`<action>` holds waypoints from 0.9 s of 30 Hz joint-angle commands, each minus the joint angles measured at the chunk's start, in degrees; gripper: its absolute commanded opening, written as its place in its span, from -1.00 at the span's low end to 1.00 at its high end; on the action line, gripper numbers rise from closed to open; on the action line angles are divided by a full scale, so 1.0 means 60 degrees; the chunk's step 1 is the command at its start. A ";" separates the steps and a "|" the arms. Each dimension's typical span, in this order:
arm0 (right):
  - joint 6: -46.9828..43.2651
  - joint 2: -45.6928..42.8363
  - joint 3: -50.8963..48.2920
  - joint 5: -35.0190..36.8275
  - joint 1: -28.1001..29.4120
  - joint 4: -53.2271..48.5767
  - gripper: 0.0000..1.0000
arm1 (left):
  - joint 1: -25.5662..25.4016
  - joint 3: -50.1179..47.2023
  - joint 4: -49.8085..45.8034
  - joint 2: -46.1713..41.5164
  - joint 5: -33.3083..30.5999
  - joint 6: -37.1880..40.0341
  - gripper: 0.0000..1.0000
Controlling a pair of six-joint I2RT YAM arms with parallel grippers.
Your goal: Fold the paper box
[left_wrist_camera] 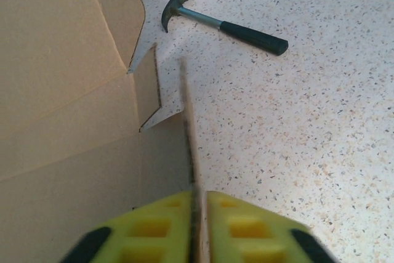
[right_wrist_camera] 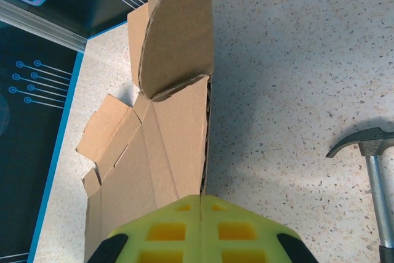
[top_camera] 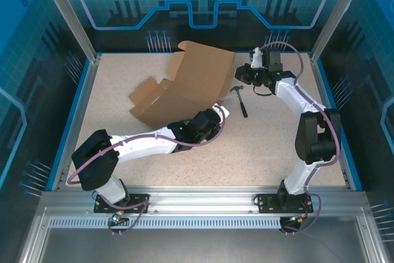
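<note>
Where the paper box (top_camera: 184,87) sat: on the far middle of the table (top_camera: 277,146), only part folded as I saw it, with one big panel standing up at the back and the flaps on the left lying loose and low.
Left gripper (left_wrist_camera: 198,200): closed on a thin upright edge of the paper box at its near right corner; through the wrist camera I saw the cardboard running straight in between the yellow fingers.
Right gripper (right_wrist_camera: 202,200): closed too, pinching the edge of a side wall at the far right corner, with a curved flap rising above it.
Hammer (top_camera: 240,98): lying flat on the table just right of the paper box, between the two grippers and apart from the cardboard.
Step, as I judged it: raising the right side wall, with most folds not yet made.
Risk, tearing: both grips were on thin edges, so I reckoned that pulling the arms apart or twisting could rip or crease the cardboard.
Risk, slipping: a shallow pinch could let the edge slide out and the wall drop flat.
Risk, hammer: sweeping the wall outward could knock it or catch a flap on it.
</note>
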 commanded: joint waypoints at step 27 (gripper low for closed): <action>-0.3560 -0.4758 -0.0753 0.1621 0.2508 -0.1271 0.57 | 0.1250 0.3996 -0.1666 -0.3452 -0.1063 -0.2927 -1.00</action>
